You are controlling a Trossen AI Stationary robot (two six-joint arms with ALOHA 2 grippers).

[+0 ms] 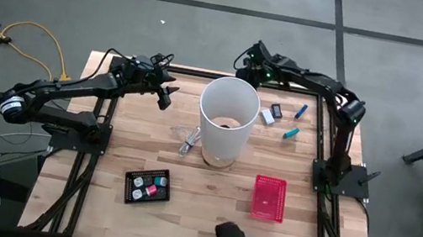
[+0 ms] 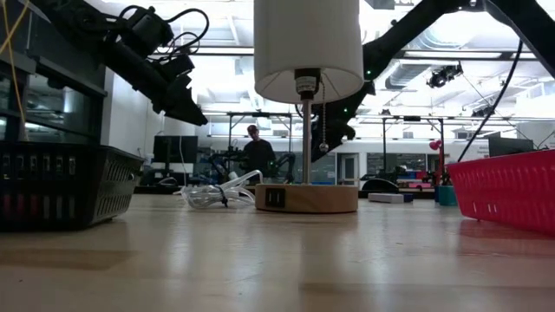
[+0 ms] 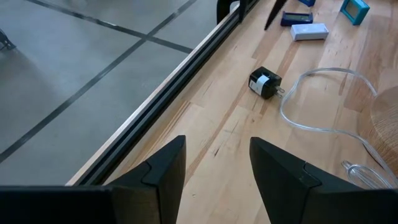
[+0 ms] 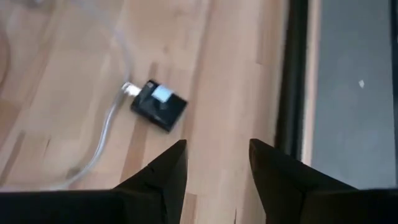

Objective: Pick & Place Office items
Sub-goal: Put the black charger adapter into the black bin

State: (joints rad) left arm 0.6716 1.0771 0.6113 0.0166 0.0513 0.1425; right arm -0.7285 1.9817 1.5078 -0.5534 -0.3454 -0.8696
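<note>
The small office bits lie on the desk (image 1: 210, 178) in two spots. A white block (image 1: 268, 118), a black piece (image 1: 277, 110) and two blue sticks (image 1: 301, 111) sit to the right of the lamp (image 1: 227, 117). More bits, pink and teal, lie in the black tray (image 1: 147, 186). A red basket (image 1: 269, 197) is near the front. The left tool (image 1: 167, 95) hangs over the back left, fingers apart, holding nothing. The right tool (image 1: 248, 59) hangs behind the lamp, fingers apart too, above a black plug (image 4: 158, 104).
</note>
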